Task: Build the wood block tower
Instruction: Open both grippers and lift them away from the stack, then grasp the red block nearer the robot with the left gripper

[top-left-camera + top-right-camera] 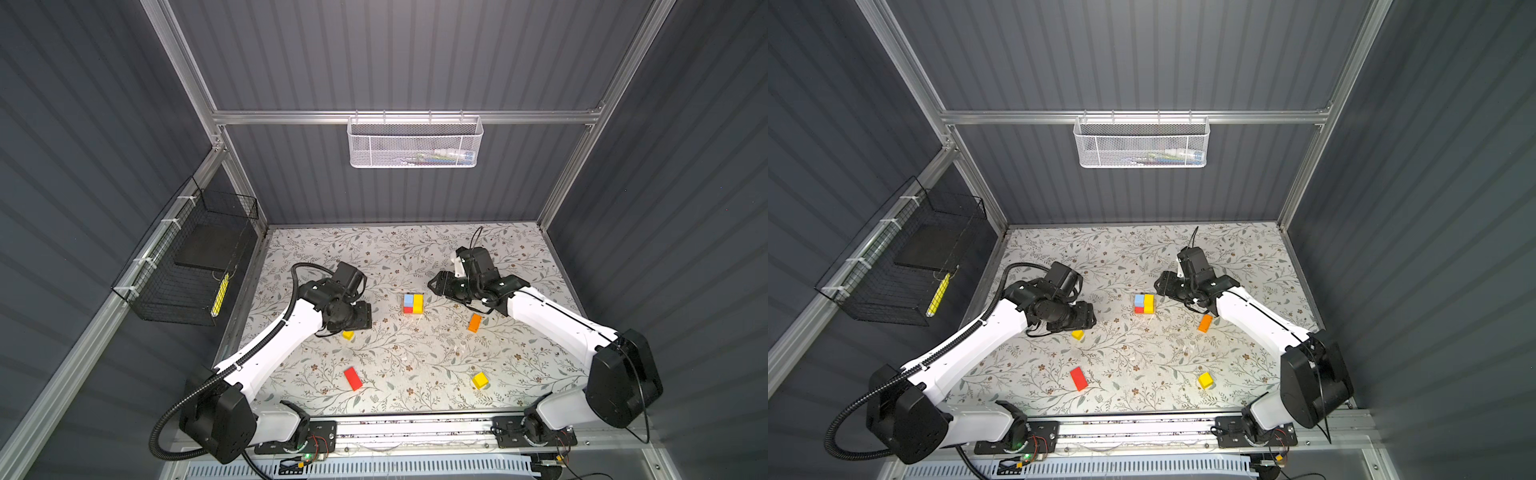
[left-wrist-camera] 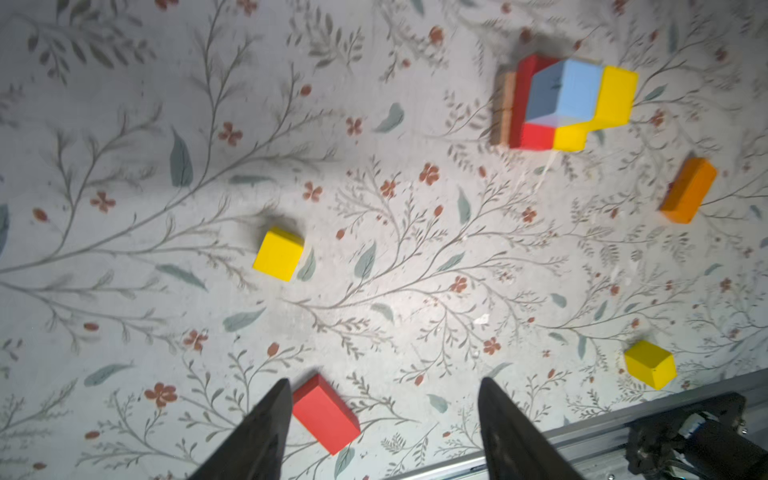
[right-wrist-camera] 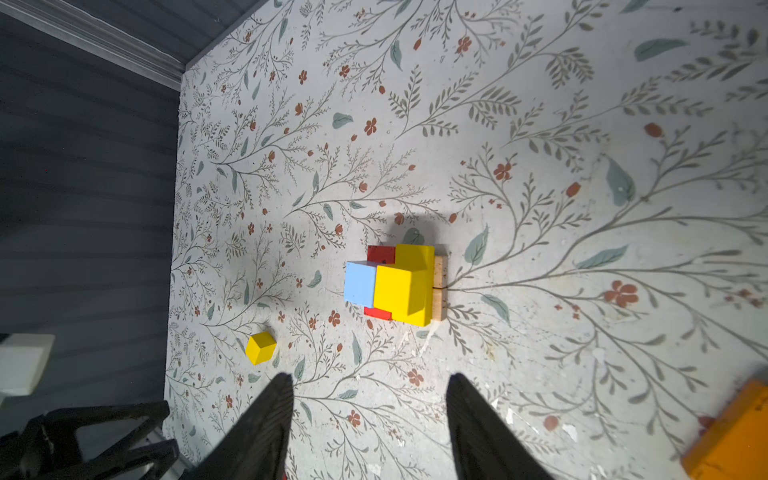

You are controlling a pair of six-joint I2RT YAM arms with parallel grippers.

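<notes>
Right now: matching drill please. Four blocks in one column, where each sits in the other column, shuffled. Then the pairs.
Blocks
1. orange brick
2. loose red brick
3. light-blue cube
4. tan bricks

Places
A. bottom layer of the tower
B. top of the tower, beside a yellow brick
C. loose, front left of the tower
D. loose, just right of the tower

Pairs: 1-D, 2-C, 3-B, 4-A

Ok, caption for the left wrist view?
Left gripper open and empty, loose red brick nearest it in view; two yellow cubes, an orange brick and the part-built tower farther off.
</notes>
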